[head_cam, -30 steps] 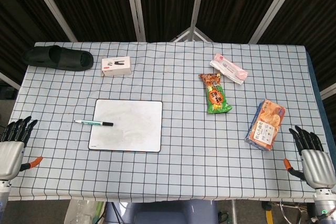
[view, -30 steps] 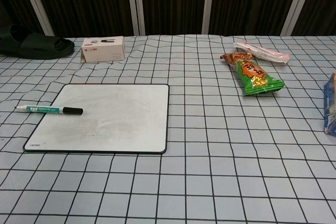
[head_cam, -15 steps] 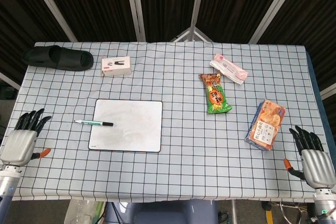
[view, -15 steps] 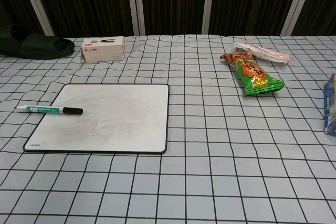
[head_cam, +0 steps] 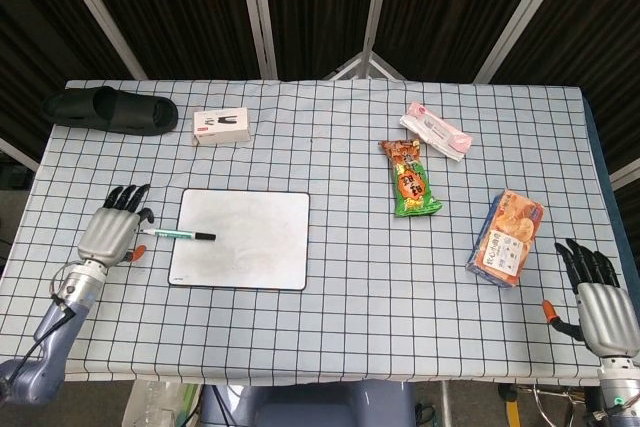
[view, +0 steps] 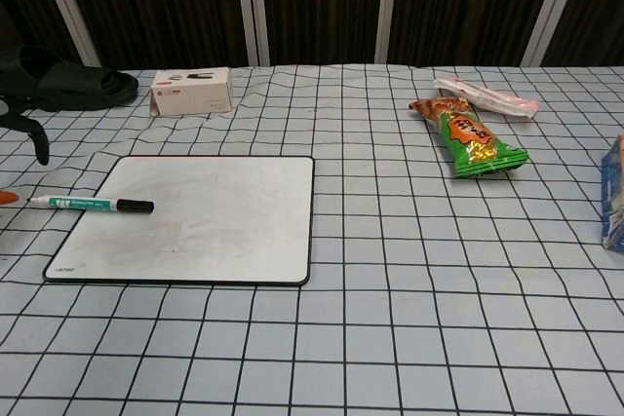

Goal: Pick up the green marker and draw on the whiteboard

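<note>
Two robot hands flank a desk (head_cam: 330, 347) draped in a white cloth with a black grid. Largest on it is the rectangular white whiteboard with a dark rim (head_cam: 250, 247), lying flat left of centre. A black rubber slipper (head_cam: 110, 111) sits at the far left corner; an orange packet of biscuits (head_cam: 506, 238) lies near the right edge, and a green and orange snack bag (head_cam: 409, 178) lies right of centre. Farther back are a pink and white wrapped packet (head_cam: 436, 130) and a small white cardboard box (head_cam: 221, 126). The left hand (head_cam: 112, 231), fingers spread and holding nothing, hovers just beside the green marker with a black cap (head_cam: 178, 235), whose capped end lies on the whiteboard's left edge. The right hand (head_cam: 597, 302), also spread and empty, waits at the near right corner.
</note>
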{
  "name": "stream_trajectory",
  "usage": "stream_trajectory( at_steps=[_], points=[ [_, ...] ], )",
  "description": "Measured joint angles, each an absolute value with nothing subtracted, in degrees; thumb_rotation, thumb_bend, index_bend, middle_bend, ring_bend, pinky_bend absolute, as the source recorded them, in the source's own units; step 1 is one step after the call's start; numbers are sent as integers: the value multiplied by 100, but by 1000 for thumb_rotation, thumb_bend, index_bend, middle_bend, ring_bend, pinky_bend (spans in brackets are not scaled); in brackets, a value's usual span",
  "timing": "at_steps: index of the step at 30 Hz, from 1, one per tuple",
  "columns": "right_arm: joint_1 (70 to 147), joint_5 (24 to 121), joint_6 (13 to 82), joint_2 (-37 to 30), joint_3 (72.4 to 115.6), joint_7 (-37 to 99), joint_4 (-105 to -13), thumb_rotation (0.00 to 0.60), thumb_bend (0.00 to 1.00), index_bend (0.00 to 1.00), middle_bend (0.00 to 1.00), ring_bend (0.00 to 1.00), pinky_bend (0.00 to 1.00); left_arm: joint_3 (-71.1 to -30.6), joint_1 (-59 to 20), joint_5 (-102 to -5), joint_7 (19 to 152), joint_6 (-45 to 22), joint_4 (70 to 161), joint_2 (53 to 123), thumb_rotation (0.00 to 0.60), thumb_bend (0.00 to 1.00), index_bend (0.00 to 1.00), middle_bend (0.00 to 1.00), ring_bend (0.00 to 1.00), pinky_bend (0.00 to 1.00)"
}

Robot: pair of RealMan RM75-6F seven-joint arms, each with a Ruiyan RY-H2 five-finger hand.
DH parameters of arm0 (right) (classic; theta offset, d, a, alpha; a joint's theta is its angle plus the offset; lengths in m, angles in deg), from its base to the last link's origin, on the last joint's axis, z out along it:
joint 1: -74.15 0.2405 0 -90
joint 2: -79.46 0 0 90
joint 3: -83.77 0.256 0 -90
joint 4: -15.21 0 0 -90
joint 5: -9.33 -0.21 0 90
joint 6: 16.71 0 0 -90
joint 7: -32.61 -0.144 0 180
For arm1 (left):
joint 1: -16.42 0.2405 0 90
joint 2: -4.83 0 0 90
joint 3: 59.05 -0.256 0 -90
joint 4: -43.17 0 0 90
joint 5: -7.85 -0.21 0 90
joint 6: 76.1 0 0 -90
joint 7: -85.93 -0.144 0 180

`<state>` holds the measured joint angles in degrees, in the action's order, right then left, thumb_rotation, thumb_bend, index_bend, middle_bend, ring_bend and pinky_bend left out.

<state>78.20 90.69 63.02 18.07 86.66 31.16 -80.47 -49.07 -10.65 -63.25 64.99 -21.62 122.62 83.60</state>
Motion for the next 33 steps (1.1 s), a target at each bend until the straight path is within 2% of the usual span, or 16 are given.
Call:
stream_trajectory(
  at_steps=[15,24,33],
  points=[
    [7822,8998,6259,1839,8693,3003,-8059,600,355,0,0,0,0,-4811,-1757,-5863,6185,-2731,11392,9300,600,390,445,0,0,0],
    [7818,8982,6248,1847,8698,2958,-8067,600,354,0,0,0,0,-4905,-1883,-5705,6171,-2797,11177,9482,600,414,461,0,0,0],
    [7819,8974,6249,1838,8705,2953,-8062,600,355,0,0,0,0,-4975,-1923,-5639,6239,-2784,11123,9547,600,519,588,12,0,0]
  ],
)
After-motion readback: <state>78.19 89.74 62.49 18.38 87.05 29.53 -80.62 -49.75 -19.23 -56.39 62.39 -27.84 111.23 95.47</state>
